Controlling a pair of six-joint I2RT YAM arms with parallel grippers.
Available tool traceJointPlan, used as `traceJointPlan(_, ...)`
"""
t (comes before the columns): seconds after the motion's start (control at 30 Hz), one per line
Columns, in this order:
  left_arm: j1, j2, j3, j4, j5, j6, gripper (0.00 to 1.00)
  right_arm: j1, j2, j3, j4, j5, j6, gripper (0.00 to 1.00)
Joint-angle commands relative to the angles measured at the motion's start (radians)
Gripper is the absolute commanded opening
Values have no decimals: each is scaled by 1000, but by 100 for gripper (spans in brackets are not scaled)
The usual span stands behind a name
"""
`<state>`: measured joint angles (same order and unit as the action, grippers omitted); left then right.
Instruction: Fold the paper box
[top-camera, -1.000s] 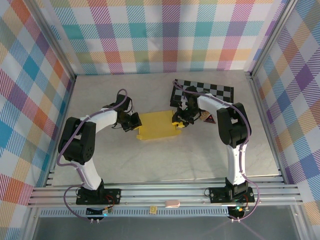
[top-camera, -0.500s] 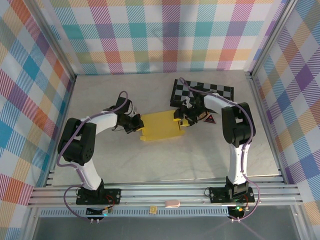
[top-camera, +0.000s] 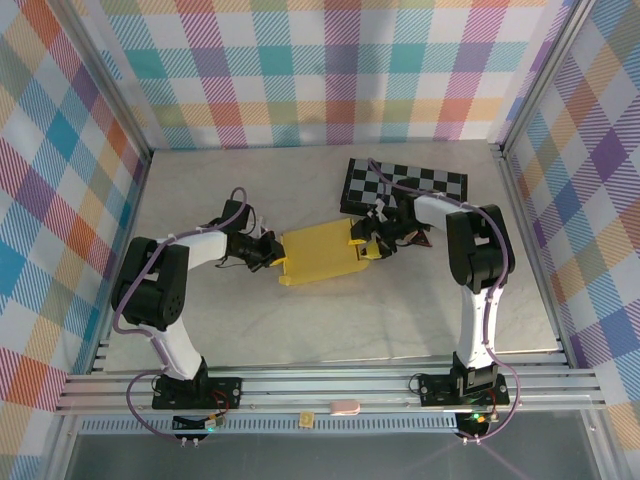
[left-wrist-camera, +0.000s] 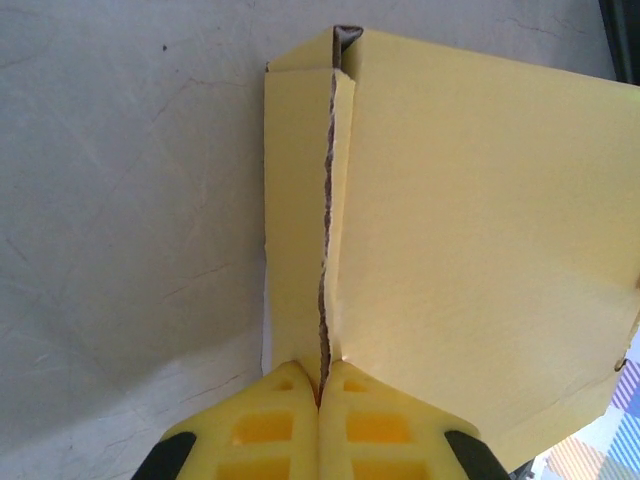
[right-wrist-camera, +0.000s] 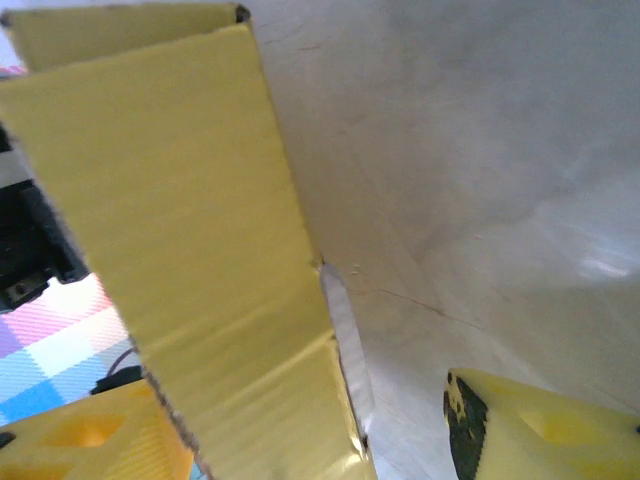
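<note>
The left hand (top-camera: 272, 253), pressed together, pinches the left wall of the paper box (top-camera: 318, 253). The box sits in the middle of the bench (top-camera: 300, 325), already a shallow form with its walls folded. I judge the folding well along, with the final tucking left to do. Its inside is hidden. The right hand (top-camera: 366, 240), spread, straddles the right wall, near the checkered board (top-camera: 420, 183).

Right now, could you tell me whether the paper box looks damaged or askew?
Yes: the paper box has a ragged, wavy edge along the seam running up from the shut left claw; it looks rough-cut or slightly torn. From above, it lies a little skewed on the table.
</note>
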<state>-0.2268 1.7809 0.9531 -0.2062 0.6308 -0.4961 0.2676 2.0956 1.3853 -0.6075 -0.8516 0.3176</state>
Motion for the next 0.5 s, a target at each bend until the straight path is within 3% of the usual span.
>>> traceJointPlan(0.0,3,69,-48,-141,-49,-1,0,23,-2,-41,141,-122,93,64)
traceJointPlan(0.2,3,41,-38,-119,-37,-20,0,53,-29,-124,357,-154,300,57)
traceJointPlan(0.33,3,-44,-24,-109,-69,-26,16,51,-64,-175,453,-141,437,51)
traceJointPlan(0.47,1,-160,-20,-81,-111,-23,23,45,-83,-190,483,-139,552,45)
